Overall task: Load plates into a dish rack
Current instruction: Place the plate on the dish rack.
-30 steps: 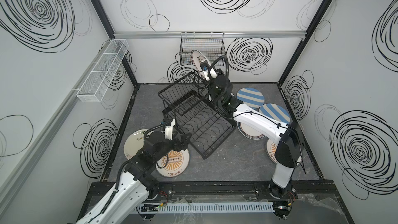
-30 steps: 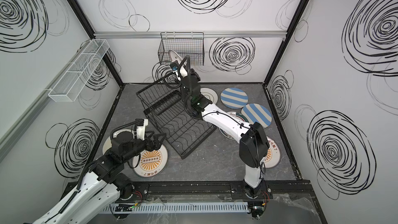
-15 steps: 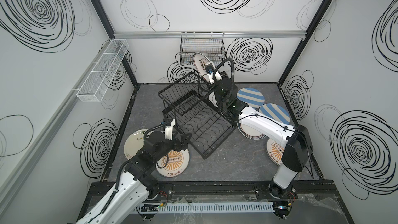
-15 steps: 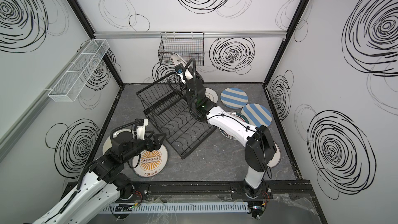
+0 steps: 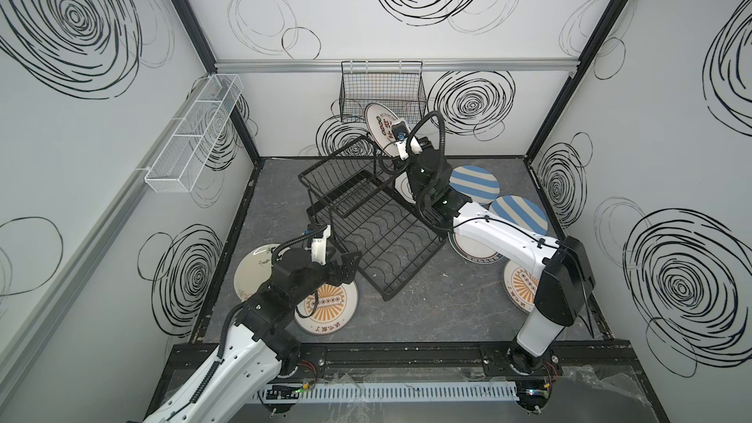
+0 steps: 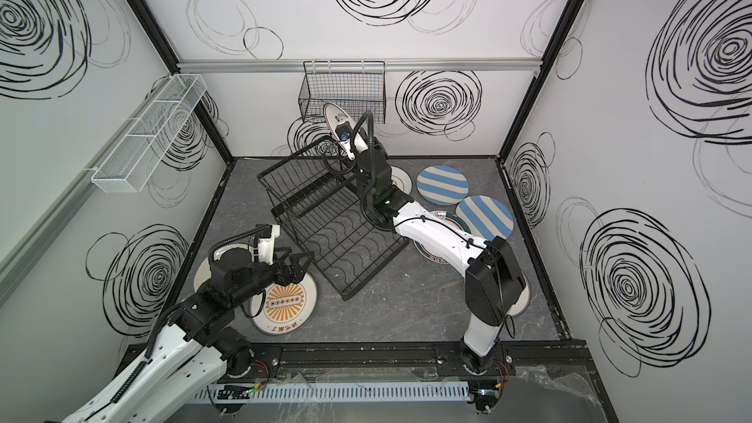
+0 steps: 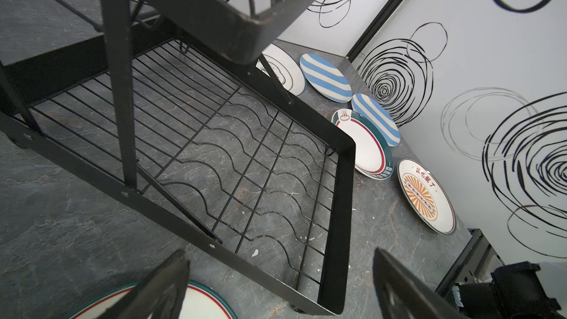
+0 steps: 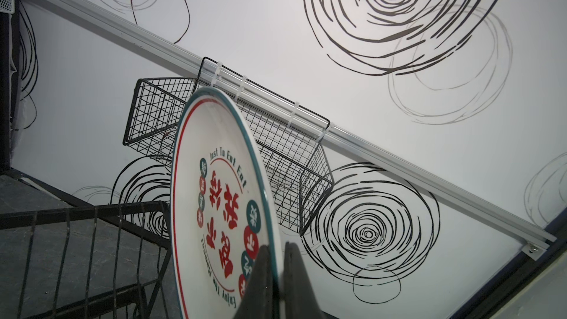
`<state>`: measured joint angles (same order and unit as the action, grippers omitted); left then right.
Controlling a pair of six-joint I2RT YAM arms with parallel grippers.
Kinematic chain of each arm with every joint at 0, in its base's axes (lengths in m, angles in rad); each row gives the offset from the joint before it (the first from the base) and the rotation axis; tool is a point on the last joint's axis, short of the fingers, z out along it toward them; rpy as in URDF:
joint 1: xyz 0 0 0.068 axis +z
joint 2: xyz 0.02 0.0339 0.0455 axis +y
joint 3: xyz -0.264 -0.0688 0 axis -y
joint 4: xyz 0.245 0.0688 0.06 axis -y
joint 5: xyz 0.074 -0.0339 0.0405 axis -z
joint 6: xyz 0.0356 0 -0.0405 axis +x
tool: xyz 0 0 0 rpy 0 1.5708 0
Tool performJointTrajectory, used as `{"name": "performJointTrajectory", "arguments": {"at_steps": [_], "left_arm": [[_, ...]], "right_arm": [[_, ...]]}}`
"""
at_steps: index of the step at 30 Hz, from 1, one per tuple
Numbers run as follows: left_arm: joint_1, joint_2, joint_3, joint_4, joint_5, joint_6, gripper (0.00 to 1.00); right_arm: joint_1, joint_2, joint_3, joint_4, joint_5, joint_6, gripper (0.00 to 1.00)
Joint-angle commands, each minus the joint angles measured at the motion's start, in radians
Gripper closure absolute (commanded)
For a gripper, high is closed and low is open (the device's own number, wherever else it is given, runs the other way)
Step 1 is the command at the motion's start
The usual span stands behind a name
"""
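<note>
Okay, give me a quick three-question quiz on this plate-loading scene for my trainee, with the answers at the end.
1. True or false: no plate stands in the dish rack yet.
2. The right hand holds the red-character plate: A by its rim, B flat from beneath, or C not at all?
3. Is the left hand open or shut?
Key: 1 true; 2 A; 3 open.

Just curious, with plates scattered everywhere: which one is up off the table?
The plate with red characters, pinched on edge by the right gripper. The other plates lie flat on the grey table.
</note>
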<state>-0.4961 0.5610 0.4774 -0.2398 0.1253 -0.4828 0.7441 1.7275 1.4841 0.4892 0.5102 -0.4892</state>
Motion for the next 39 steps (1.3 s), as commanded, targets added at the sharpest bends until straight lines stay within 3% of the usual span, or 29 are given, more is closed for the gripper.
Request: {"name": "performJointTrajectory", "arguments": {"at_steps": [1, 17, 33, 39], "left_arm": [[0.009, -0.006, -0.003, 0.01, -0.014, 0.0, 0.04], [0.01, -0.01, -0.003, 0.01, -0.014, 0.001, 0.04], [0.011, -0.009, -0.004, 0.013, -0.014, 0.001, 0.04], [0.011, -0.015, -0.005, 0.013, -0.016, 0.001, 0.04]], "right_arm": [[-0.015, 0.037, 0.042, 0.068, 0.087, -0.033, 1.0], [-0.011, 0.136, 0.105, 0.086, 0.124, -0.06, 1.0], [-0.025, 0.166, 0.15, 0.091, 0.045, -0.09, 1.0], [-0.036, 0.212, 0.225, 0.005, 0.01, -0.092, 1.0]]}}
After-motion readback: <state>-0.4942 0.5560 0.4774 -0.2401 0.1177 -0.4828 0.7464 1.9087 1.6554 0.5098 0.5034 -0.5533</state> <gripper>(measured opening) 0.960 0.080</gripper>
